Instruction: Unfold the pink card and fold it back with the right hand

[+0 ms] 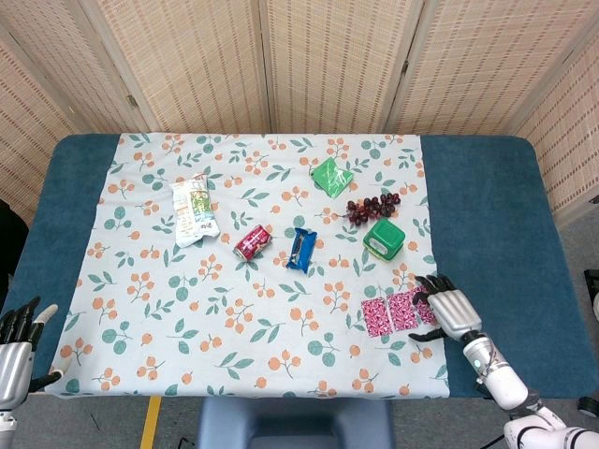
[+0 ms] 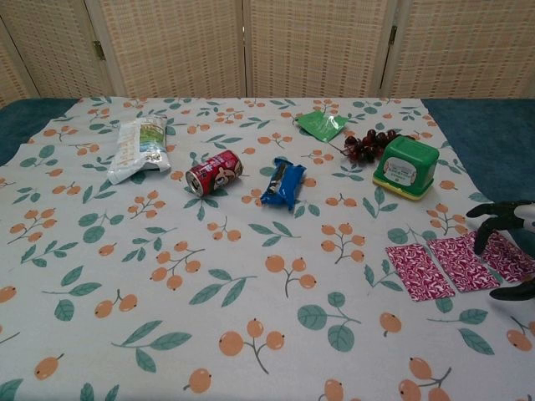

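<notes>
Pink card (image 1: 401,311): lies flat, fully opened into panels, just in front of the green box (image 1: 384,238).
Right hand (image 1: 447,308): fingers spread, holding nothing, over card's right end.
Left hand (image 1: 17,341): fingers apart, idle, far left.
Our next move: catch right panel's edge w/ fingertips, flip it leftward, probably.

Right robot hand (image 1: 451,309), beside the bench (image 1: 487,224): silver-grey metal back, black fingers, white forearm with grey wrist ring. Left robot hand (image 1: 17,346) matches: grey palm, dark fingers, pale tips.
</notes>
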### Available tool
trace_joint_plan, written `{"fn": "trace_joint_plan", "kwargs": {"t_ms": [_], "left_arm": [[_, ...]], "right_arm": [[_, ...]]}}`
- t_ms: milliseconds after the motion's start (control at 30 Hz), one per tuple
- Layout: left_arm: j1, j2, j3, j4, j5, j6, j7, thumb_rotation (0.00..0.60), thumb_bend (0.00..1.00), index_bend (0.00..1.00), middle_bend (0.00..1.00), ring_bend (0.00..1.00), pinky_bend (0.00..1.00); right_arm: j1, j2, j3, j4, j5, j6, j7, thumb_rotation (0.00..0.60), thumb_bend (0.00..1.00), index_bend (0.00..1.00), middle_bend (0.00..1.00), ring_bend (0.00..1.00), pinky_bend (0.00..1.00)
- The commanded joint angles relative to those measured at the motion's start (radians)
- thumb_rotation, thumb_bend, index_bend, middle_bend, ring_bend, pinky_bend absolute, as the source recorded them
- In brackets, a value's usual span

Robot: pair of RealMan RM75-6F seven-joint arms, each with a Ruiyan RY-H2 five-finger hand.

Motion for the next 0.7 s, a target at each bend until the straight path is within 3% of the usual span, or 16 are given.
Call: {"fn": "trace_joint_plan", "kwargs": {"t_ms": [33, 400, 700], "left_arm": [[0.0, 0.0, 0.0, 0.001, -0.001, -0.001, -0.001, 0.6, 0.28, 0.17, 0.02, 0.06, 0.0], [-0.003, -0.003, -0.001, 0.005, 0.0, -0.006, -0.002, 0.6, 0.28, 0.17, 0.02, 0.06, 0.0], [-0.001, -0.007, 0.0, 0.016, -0.005, -0.009, -0.012, 0.6, 0.28, 0.17, 0.02, 0.06, 0.0]], "right_arm": [[0.0, 0.001, 0.006, 0.005, 0.008, 0.0, -0.002, 0.36, 0.11, 0.33, 0.1, 0.0, 0.0], [-0.004, 0.021, -0.007, -0.073, -0.046, 0.039, 0.033, 0.379, 0.11, 0.33, 0.1, 0.0, 0.0], [0.027, -0.008, -0.002, -0.107, -0.039, 0.016, -0.081, 0.396, 0.11, 0.27, 0.08, 0.0, 0.0]]}}
